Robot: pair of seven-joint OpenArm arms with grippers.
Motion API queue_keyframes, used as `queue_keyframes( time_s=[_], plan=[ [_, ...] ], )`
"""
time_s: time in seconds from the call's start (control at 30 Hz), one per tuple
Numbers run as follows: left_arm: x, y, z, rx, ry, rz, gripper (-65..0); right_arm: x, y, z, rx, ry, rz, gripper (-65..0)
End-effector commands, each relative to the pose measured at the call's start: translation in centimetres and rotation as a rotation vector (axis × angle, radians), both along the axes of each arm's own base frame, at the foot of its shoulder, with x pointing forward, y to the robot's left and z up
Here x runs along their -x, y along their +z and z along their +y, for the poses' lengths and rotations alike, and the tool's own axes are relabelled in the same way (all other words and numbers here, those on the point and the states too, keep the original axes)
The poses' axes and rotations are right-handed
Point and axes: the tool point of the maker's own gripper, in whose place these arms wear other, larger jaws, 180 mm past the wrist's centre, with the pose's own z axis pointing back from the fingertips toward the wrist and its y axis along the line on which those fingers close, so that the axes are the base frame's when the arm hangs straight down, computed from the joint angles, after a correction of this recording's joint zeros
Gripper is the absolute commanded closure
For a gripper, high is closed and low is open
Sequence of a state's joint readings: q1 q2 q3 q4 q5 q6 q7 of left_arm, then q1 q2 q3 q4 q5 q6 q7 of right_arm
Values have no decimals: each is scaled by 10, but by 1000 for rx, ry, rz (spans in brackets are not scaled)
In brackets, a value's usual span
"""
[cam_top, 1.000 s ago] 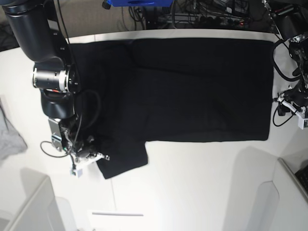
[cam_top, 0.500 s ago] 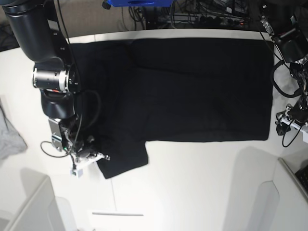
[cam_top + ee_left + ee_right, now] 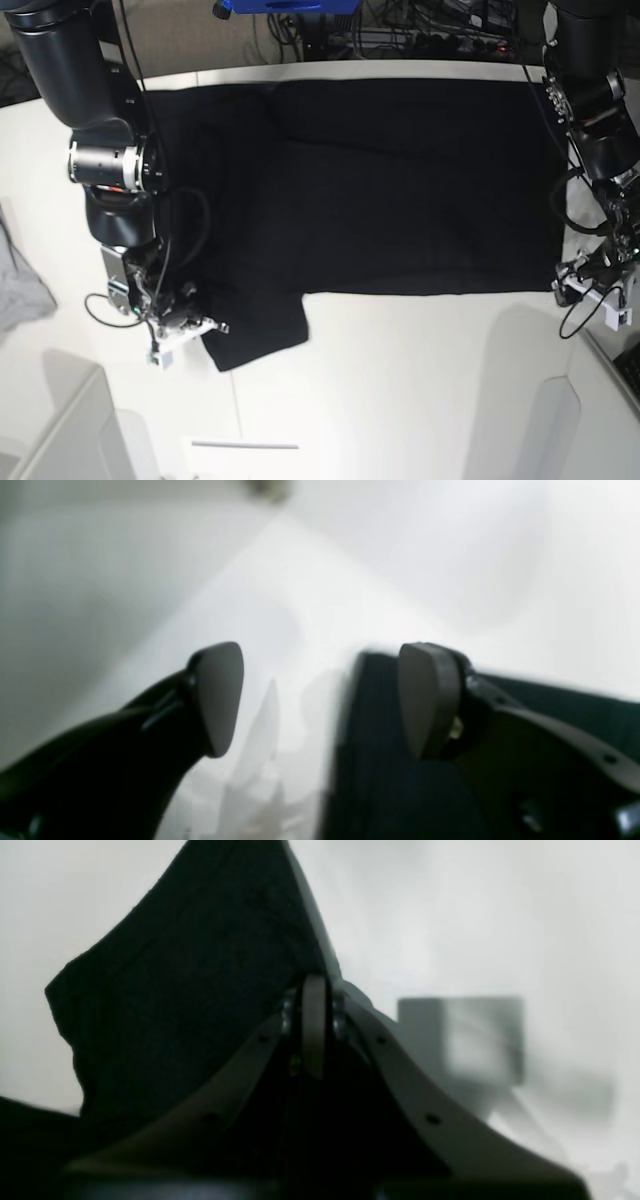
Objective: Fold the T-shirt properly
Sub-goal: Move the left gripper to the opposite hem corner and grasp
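The black T-shirt (image 3: 400, 180) lies spread flat on the white table (image 3: 400, 380), plain side up, with one sleeve (image 3: 258, 332) sticking out toward the front left. My right gripper (image 3: 205, 326) sits at that sleeve's outer edge. In the right wrist view it (image 3: 314, 1040) is shut, with the black cloth (image 3: 175, 990) rising around it. My left gripper (image 3: 562, 287) is at the shirt's front right corner. In the left wrist view it (image 3: 320, 700) is open, one finger (image 3: 425, 700) over the black cloth (image 3: 380, 760), the other finger (image 3: 217, 695) over bare table.
A small grey cloth (image 3: 20, 280) lies at the left edge. White bins stand at the front left (image 3: 60, 430) and the front right (image 3: 600, 400). A thin white strip (image 3: 245, 445) lies near the front edge. Cables crowd the back (image 3: 430, 30).
My left arm has moved from the table's right edge toward the front and in, so its gripper now sits at the shirt's front right corner. The right arm and the shirt have not moved.
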State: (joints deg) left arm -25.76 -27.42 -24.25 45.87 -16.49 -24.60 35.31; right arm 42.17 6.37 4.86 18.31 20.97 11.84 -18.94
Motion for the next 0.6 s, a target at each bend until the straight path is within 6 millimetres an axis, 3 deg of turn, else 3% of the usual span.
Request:
queue_keyframes(
  time_s=[0.0,0.37,0.57],
  plan=[
    [-9,15,11,-15,12,-42,-466,-15,17,-3,8,-1,-37,0],
    [-29,-11,-17,31,-26,-23,-466,-15,17,-3,8,-1,-37,0],
    [-26,-26,-30,66,-27,4,-466,-15,17,-3,8,-1,-37,0]
  ],
)
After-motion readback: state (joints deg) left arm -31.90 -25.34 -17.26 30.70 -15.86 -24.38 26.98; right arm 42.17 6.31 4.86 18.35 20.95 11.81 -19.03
